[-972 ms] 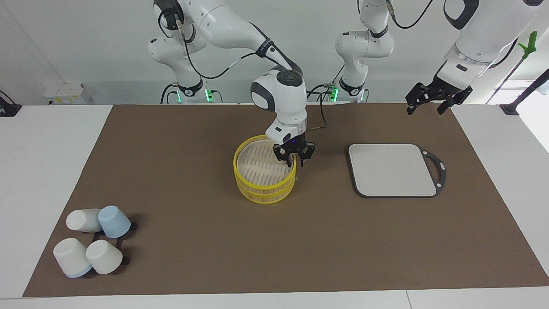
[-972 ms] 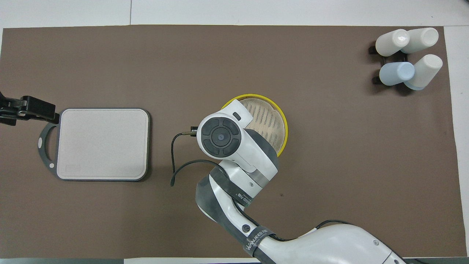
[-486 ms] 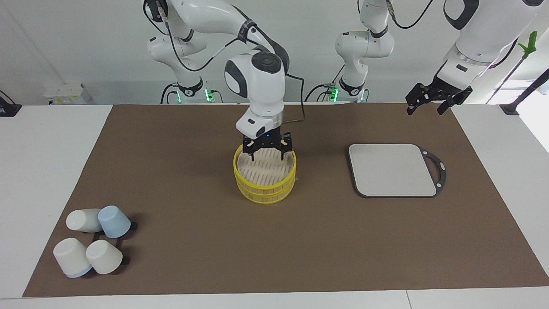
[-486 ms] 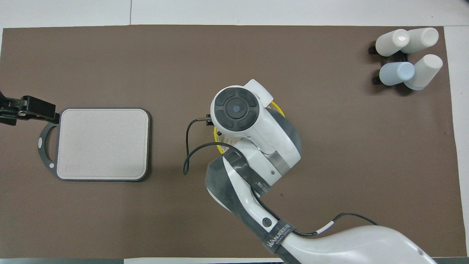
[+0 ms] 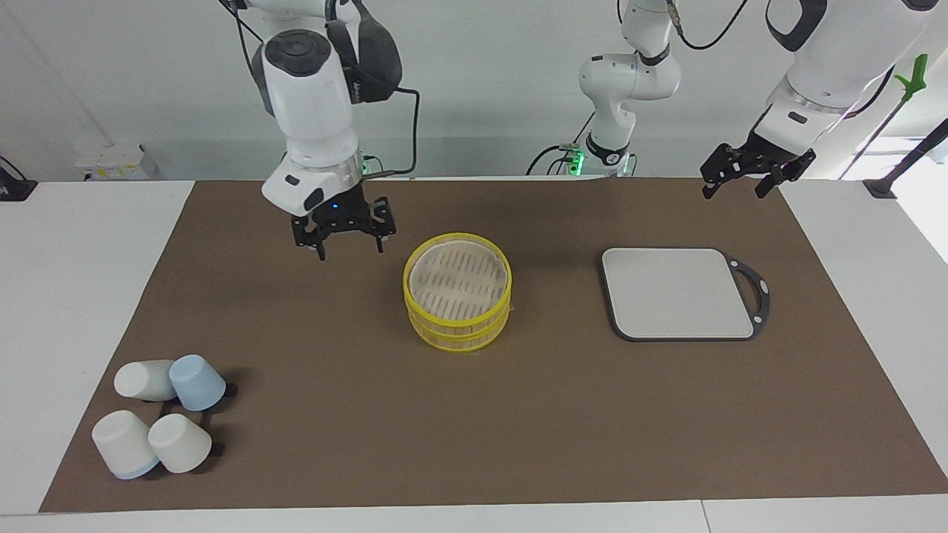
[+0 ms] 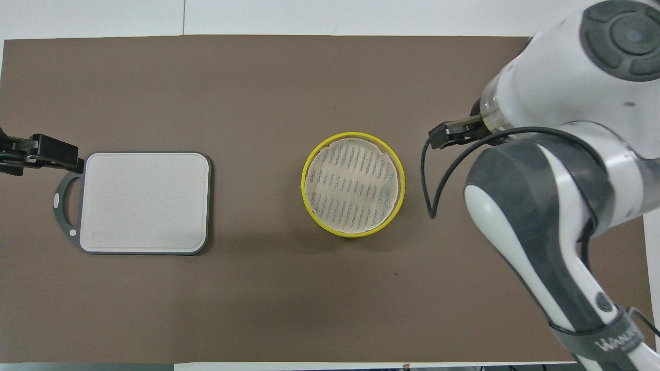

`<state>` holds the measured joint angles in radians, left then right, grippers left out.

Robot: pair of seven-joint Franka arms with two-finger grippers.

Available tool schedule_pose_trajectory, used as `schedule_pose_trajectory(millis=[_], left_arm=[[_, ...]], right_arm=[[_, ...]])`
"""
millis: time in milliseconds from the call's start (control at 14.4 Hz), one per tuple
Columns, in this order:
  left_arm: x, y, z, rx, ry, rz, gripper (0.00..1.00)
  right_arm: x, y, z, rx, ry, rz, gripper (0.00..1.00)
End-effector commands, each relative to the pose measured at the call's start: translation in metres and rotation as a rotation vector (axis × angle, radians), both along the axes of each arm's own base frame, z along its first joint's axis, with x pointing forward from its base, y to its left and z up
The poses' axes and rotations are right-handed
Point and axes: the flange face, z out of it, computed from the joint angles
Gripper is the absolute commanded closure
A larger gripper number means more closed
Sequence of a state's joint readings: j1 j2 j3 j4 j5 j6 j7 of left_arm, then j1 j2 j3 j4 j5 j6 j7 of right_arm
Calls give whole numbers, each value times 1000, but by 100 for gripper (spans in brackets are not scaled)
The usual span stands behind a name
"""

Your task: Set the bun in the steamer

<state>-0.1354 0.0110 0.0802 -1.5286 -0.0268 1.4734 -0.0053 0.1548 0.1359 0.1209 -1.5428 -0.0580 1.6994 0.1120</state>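
Note:
The steamer [image 5: 458, 330] stands in the middle of the brown mat, yellow-rimmed, with two stacked tiers. Its top shows only a pale slatted surface, also seen in the overhead view [image 6: 356, 135]. No bun shows in either view. My right gripper [image 5: 342, 243] is open and empty, raised over the bare mat beside the steamer, toward the right arm's end of the table. My left gripper [image 5: 740, 183] is open and empty, and waits raised over the mat's edge near the grey cutting board; it also shows in the overhead view [image 6: 51, 154].
A grey cutting board [image 5: 678, 292] with a dark handle lies toward the left arm's end, bare, also in the overhead view [image 6: 144, 202]. Several upturned white and blue cups [image 5: 159, 414] stand at the mat's corner toward the right arm's end, farther from the robots.
My right gripper has risen from the steamer and swung away toward the right arm's end of the table, uncovering the steamer's top. The left arm has not moved.

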Motion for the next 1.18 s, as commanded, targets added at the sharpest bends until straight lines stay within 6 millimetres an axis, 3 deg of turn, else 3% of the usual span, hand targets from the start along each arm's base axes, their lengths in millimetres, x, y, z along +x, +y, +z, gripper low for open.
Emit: schedule_pose_trajectory(millis=[0, 139, 417, 625, 1111], left_arm=[[-2, 5, -2, -19, -12, -3, 0], [-1, 6, -3, -17, -12, -5, 0], [-2, 6, -4, -16, -12, -3, 0], [-2, 6, -4, -16, -12, -3, 0], [-2, 6, -4, -16, -14, -3, 0]], right_arm=[[-21, -45, 23, 2, 50, 10, 0], [-33, -67, 39, -5, 66, -6, 0], [-58, -95, 52, -16, 83, -34, 0], [-51, -127, 55, -10, 46, -71, 0], [-51, -148, 42, -12, 63, -106, 0]])
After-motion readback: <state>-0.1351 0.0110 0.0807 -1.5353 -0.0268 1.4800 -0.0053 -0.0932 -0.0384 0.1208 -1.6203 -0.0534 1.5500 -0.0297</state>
